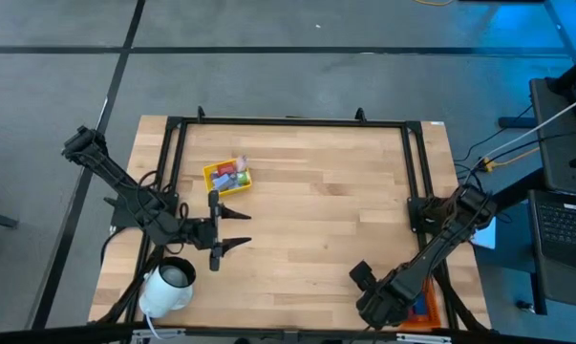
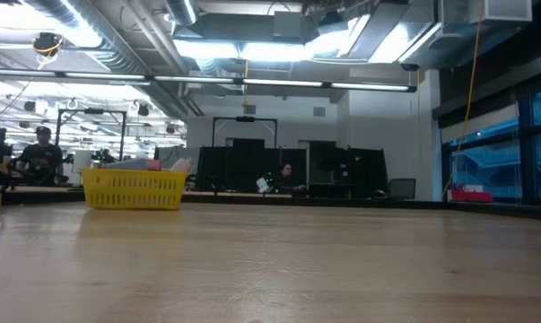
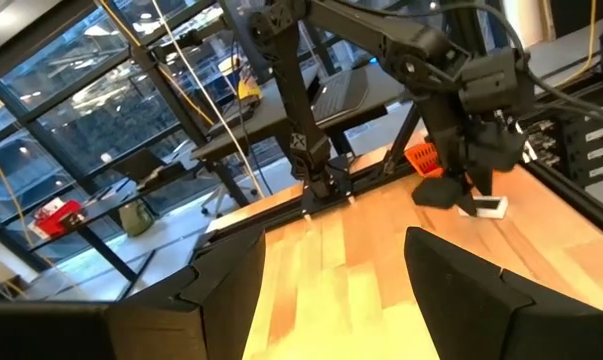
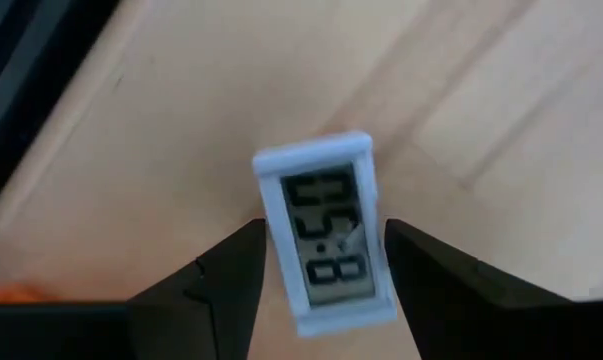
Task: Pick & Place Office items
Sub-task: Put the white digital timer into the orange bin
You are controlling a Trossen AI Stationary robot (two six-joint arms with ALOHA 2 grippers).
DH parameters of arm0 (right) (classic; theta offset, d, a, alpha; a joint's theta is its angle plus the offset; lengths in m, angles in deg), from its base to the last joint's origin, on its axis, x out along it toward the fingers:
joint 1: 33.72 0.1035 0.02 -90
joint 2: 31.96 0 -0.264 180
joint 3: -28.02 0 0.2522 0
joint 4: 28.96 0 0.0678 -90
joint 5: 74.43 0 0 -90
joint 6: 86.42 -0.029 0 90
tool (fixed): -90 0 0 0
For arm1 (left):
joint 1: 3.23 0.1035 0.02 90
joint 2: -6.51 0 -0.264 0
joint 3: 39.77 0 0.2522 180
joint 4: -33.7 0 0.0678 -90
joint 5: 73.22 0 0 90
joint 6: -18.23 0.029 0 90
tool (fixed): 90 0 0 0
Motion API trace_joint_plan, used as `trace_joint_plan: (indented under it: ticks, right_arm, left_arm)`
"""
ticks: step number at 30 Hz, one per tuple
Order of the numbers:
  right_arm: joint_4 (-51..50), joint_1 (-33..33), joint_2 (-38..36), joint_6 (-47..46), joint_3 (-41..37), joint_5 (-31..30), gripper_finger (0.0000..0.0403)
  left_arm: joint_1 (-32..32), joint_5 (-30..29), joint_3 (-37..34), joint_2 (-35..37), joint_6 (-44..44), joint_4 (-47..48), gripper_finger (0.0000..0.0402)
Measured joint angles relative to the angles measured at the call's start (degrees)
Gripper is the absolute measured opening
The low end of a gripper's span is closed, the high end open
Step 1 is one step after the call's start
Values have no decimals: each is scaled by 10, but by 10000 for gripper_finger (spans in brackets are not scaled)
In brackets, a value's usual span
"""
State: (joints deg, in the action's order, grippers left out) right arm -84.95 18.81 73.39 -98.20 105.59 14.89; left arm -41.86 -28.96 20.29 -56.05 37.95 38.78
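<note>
- Pale wooden table [image 1: 307, 210] fills the middle of the high view, edged by a black metal frame [image 1: 288, 121].
- Toward the far left of the table sits a yellow ribbed basket [image 1: 227, 178]; the office items [image 1: 230, 174] inside it show as small red, pink and blue pieces heaped together. In the low view the same basket [image 2: 134, 188] stands alone on the wood with the pieces just peeking over its rim.
- A white open container with a dark hollow [image 1: 167, 284] stands at the near left corner, close beside the left arm.
- An orange tray [image 1: 420, 304] sits at the near right edge, partly hidden under the right arm.
- The left gripper [image 1: 232, 229] hovers over the table just nearer than the yellow basket, its fingers spread apart with nothing between them.
- The right gripper [image 4: 321, 270] is low at the near right corner beside the orange tray. Its fingers are spread either side of a small white-framed digital display [image 4: 328, 232] showing dark digits; whether they touch it cannot be told.
- From the left wrist view the same white piece [image 3: 486, 207] rests on the wood under the right arm.
- Beyond the table, seated people and desks show in the room.
</note>
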Motion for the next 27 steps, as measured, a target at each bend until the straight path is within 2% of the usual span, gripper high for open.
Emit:
trace_joint_plan:
  ticks: [7,12,13,17,20,22,27]
  right_arm:
    - [29,7,19,-2,1,-2,203]
    - [6,2,16,-26,3,-16,143]
    - [-12,-2,14,-33,3,-21,131]
    - [-90,-12,2,-45,41,-71,130]
    - [-213,-17,-12,-90,99,-105,130]
    - [-291,-16,-13,-140,127,-90,130]
    - [-378,35,-18,-274,207,-20,130]
  left_arm:
    - [0,0,0,0,0,-3,237]
    - [0,0,0,0,0,-3,237]
    - [0,0,0,0,1,-3,237]
    - [0,0,0,0,4,-4,237]
    - [1,0,0,0,5,-5,237]
    - [1,0,0,0,5,-5,237]
    - [1,10,0,0,10,-4,237]
